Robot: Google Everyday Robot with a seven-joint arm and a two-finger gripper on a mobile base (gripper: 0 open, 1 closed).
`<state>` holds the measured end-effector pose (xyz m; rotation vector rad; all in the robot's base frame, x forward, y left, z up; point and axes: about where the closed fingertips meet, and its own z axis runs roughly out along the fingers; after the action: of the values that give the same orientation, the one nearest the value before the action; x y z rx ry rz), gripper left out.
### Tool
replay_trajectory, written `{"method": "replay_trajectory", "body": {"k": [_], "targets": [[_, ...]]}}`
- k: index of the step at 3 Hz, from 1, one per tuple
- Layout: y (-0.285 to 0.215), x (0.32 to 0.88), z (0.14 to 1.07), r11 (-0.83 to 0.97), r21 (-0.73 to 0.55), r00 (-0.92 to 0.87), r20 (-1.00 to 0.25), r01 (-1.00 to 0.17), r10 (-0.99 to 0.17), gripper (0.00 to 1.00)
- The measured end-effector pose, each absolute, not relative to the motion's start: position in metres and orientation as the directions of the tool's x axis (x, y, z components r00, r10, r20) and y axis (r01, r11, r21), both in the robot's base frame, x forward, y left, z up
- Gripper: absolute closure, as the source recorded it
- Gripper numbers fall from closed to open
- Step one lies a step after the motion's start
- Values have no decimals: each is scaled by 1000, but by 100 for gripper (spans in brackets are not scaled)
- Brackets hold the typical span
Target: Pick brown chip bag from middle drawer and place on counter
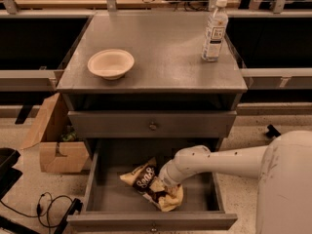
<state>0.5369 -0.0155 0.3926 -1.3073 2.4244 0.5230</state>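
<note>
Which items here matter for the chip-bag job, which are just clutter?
Job: chip bag, open drawer holding it, counter, claw down in the drawer at the bag.
Clutter: bowl and bottle on the counter, cardboard box and cables on floor.
</note>
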Motion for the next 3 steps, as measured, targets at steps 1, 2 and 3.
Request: {"method": "replay_trajectory", "body": {"k": [1, 2, 3], "targets": [[-17, 526, 437, 498, 92, -482, -446, -863, -754, 100], [-14, 465, 484, 461, 79, -454, -378, -884, -807, 100], [-13, 434, 554, 419, 33, -405, -331, -908, -852, 100]]}}
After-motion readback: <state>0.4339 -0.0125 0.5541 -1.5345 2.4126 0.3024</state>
